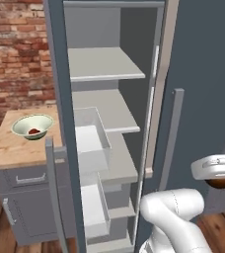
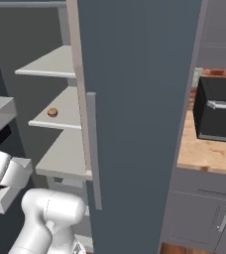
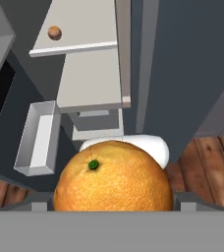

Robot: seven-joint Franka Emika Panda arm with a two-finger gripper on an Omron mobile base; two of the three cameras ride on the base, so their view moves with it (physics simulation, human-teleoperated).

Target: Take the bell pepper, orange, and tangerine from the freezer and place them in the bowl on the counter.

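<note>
the orange (image 3: 113, 176) sits gripped between the gripper's (image 3: 113, 199) jaws, outside the freezer (image 1: 134, 74) by its open door; a small tangerine (image 3: 54, 33) rests on a middle shelf (image 3: 79, 34); the bowl (image 1: 32, 126) on the counter (image 1: 11, 146) holds the red bell pepper (image 1: 33, 131); a translucent bin (image 3: 37, 139) juts past the shelf edges.

A pitted orange (image 3: 113, 177), green-stemmed; dark blue-grey freezer (image 1: 203, 74); pale greenish bowl (image 1: 32, 126); speckled wooden counter (image 1: 11, 146).

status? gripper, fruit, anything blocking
Gripper shut on orange, outside the freezer. Bell pepper already in bowl. Small fruit left on a shelf. Open freezer door stands toward the bowl.
</note>
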